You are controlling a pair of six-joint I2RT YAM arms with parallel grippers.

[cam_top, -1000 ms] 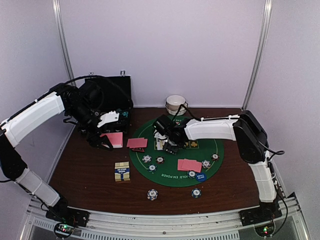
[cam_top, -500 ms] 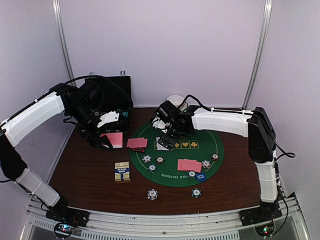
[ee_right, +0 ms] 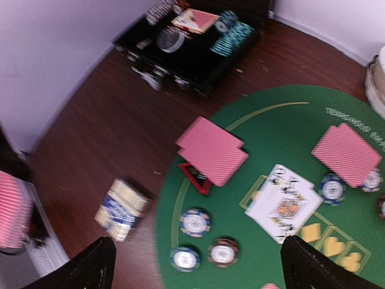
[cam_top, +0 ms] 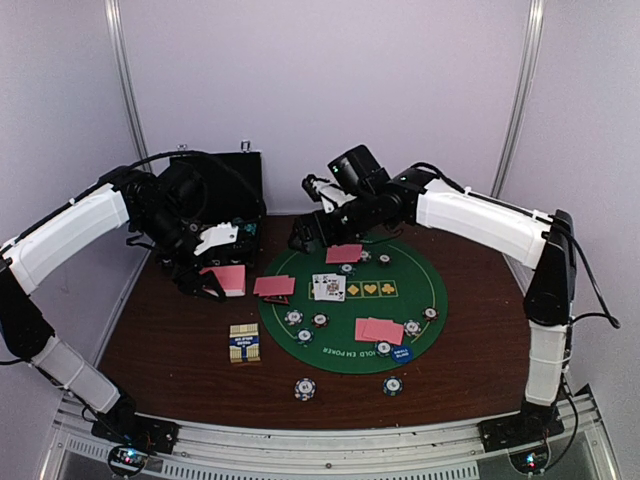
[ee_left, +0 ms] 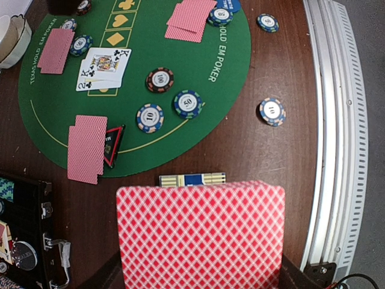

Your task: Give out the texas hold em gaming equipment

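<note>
My left gripper [cam_top: 212, 284] is shut on a pink-backed deck of cards [ee_left: 200, 235], held above the brown table left of the green mat [cam_top: 405, 300]. My right gripper [ee_right: 198, 271] hangs open and empty, high over the mat's back left part. Two face-up cards [cam_top: 328, 287] lie on the mat's marked squares. Face-down card pairs lie at the mat's left [cam_top: 273, 286], back [cam_top: 344, 253] and front [cam_top: 378, 330]. A red triangular marker [ee_left: 112, 144] pokes out from under the left pair. Poker chips [ee_left: 160, 79] lie on the mat; two chips [cam_top: 305, 388] lie in front of it.
A blue and cream card box [cam_top: 244, 343] lies on the table left of the mat. The black hinged case [ee_right: 192, 42] stands open at the back left, with chips inside. A white bowl [ee_left: 12, 39] stands behind the mat. A metal rail [ee_left: 337, 132] runs along the near edge.
The right arm has risen off the mat and swung back and up, leaving the two face-up cards on the squares; its jaws opened wider. The left arm and its deck have not moved.
</note>
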